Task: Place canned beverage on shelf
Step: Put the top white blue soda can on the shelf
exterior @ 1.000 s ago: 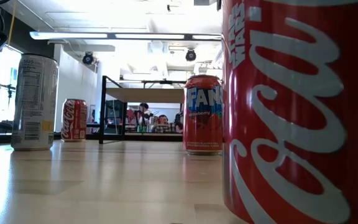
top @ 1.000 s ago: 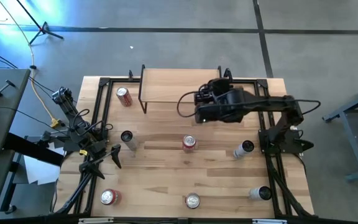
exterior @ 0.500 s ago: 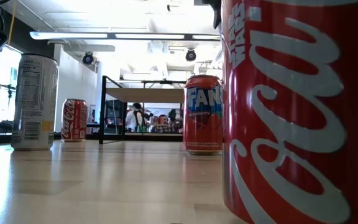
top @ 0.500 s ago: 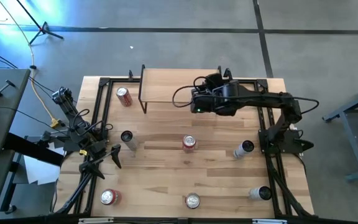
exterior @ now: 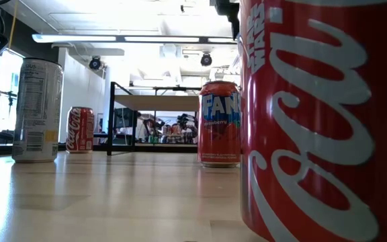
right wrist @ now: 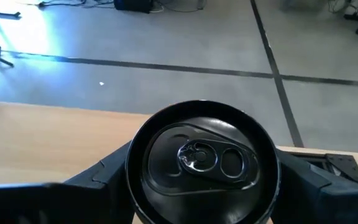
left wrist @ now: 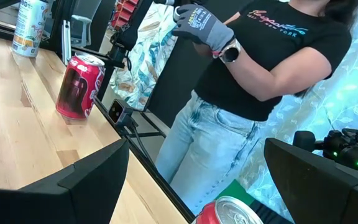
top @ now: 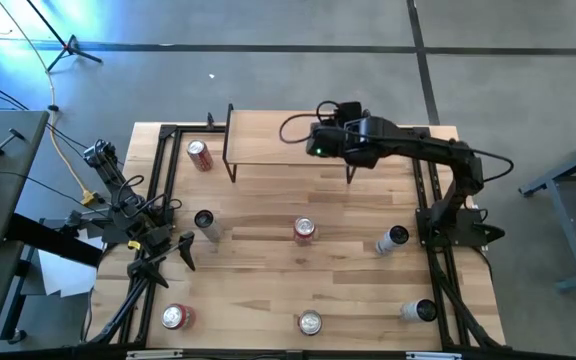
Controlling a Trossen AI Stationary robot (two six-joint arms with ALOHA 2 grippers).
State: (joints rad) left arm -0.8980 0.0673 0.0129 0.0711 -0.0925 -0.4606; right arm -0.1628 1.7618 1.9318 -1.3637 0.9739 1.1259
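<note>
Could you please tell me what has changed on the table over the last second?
The right gripper, holding a black-topped can, has swung from in front of the shelf to over its right end. The left gripper and the cans on the table have stayed put.

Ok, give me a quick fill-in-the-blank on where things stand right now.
1. The can between the right pincer's fingers has a ___ top.
2. In the high view, that pincer is above the shelf's ___ end.
3. Off the shelf, ___ cans are on the table.
4. The left pincer, waiting at the table's left edge, is ___.

Missing words: black; right; seven; open.
</note>
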